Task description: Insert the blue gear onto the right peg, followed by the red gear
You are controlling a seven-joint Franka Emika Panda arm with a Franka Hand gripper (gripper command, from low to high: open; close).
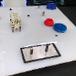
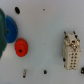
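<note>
The flat round bright-blue toothed plastic gear (image 1: 60, 27) lies on the white counter (image 1: 10, 49), touching the small red plastic gear with a raised hub (image 1: 48, 22). Near them stands the grey black-rimmed plate (image 1: 40, 52) with two thin dark pegs, the right peg (image 1: 46, 46) bare. A cream slotted block (image 1: 15, 22) sits well apart. The hand is out of sight.

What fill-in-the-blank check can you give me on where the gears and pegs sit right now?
1. The red gear lies ____ the blue gear, not stacked on it.
2. The grey plate carries ____ upright pegs.
3. Both pegs are ____ of gears.
4. In the exterior view, the blue gear lies to the red gear's ____.

Missing words: beside; two; bare; right
</note>
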